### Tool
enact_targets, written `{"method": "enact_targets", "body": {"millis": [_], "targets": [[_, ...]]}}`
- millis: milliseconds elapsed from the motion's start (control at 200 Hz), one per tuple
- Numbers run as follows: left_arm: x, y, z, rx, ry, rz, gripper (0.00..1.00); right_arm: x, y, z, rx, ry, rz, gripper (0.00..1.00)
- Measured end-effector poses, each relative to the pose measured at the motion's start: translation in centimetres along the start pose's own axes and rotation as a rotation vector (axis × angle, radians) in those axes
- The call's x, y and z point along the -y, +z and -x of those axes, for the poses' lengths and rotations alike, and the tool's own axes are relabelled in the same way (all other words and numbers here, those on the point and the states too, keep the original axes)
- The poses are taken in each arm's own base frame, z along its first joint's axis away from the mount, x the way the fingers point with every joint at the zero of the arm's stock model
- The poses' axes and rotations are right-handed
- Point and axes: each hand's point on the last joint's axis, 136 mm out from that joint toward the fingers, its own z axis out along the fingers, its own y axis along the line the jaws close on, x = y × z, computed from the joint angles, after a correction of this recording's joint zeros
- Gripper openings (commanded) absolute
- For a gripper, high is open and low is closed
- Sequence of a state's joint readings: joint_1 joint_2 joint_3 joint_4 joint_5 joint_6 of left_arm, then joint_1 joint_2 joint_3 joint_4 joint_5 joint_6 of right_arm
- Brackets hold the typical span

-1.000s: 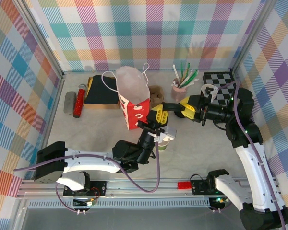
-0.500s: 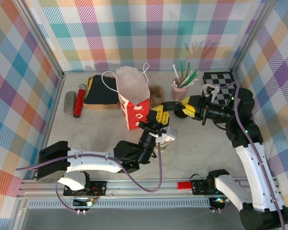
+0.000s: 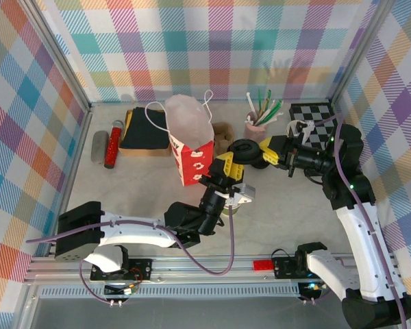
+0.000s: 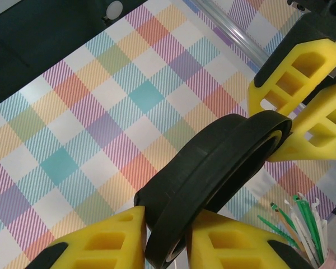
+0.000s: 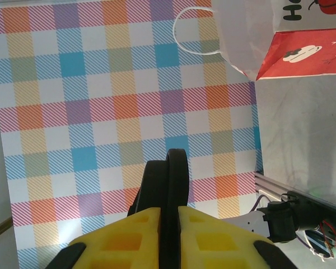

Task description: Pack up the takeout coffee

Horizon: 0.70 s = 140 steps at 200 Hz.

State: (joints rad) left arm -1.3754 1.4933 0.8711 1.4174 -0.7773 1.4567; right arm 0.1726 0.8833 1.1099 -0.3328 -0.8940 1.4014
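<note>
Centre frame, aloft: black round plastic lid [image 3: 244, 149]. right claw [image 5: 169, 216] pinched tight on it; left claw [image 4: 166, 238] straddles its rim, grip unclear. green-banded paper cup [image 3: 236, 207] sits below centre, apparently lidless. Capping and loading the red-and-white paper bag [image 3: 192, 156] remain.

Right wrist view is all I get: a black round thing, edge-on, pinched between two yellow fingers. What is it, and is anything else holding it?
Observer: It's a black round plastic lid. The left wrist view shows its other edge sitting between the fingers of the left gripper too, opposite the right gripper.
Operator: What does it go on?
Observer: Probably the green-banded paper cup standing on the table beneath the left gripper, mostly hidden from above.
Operator: Anything near the lid to bump?
Observer: A pink cup of straws stands on the table just beyond it.
</note>
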Motion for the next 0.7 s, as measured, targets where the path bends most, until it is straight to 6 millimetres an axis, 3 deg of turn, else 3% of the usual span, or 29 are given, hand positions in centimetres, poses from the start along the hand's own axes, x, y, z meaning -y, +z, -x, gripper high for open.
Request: {"method": "enact_targets", "body": {"millis": [200,700], "targets": [[0.4,-0.1,-0.2,-0.004,0.012,-0.007,0.32,-0.4,0.0,0.1,0.004,-0.011,0.004,0.10],[1.3,-0.5,-1.2,-0.029,0.036,-0.027,0.37,-1.4,-0.1,0.4,0.022,-0.058,0.037,0.04]]}}
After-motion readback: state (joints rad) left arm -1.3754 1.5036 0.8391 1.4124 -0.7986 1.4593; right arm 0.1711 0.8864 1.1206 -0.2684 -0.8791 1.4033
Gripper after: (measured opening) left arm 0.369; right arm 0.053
